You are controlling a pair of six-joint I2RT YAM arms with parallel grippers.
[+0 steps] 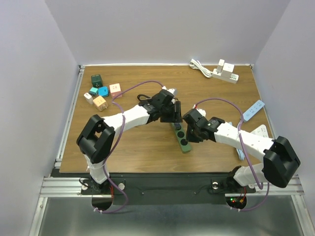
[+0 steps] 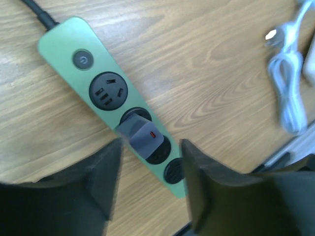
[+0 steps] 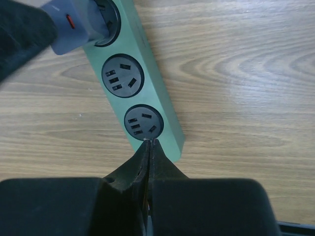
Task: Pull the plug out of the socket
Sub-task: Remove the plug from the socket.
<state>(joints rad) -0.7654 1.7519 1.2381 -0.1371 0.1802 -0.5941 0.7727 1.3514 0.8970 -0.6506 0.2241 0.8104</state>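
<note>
Button (image 2: 82, 60) on the green power strip (image 2: 60, 43): a power sign, a ring with a short stroke.
Plug (image 2: 142, 136): a small red mark, no letters to read.
Cubes (image 1: 100, 91): marks on some faces, too small to read.
Words, brands, numbers: none readable.

I'm looking down on a wood-grain table (image 1: 147, 152) closed in by plain pale walls (image 1: 162, 29) at the back and both sides. Soft, even light falls across it, and an aluminium rail (image 1: 64, 186) runs along its near edge.
</note>
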